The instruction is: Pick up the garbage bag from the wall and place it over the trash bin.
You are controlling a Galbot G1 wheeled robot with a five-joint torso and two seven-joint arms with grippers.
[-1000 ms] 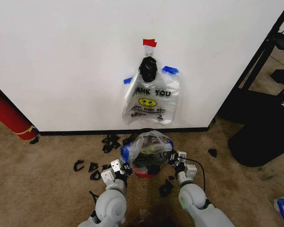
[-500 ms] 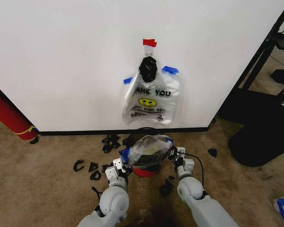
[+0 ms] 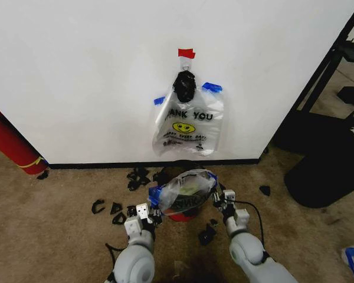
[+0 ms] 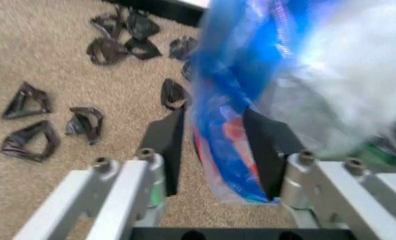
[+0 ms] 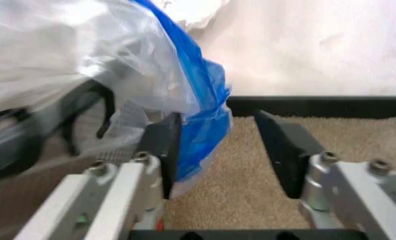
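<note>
I am draping the one clear garbage bag [image 3: 186, 190] over the one small red trash bin [image 3: 180, 215] on the carpet below the wall [image 3: 76, 71]. My left end effector [image 4: 215, 150] has its jaws parted around the bag's blue-taped edge, seemingly not pinching; my right end effector [image 5: 215, 150] stands wide, the film against one finger only. I judge the bag needs settling down around the rim next. A second, printed bag [image 3: 187, 124] hangs on the wall.
</note>
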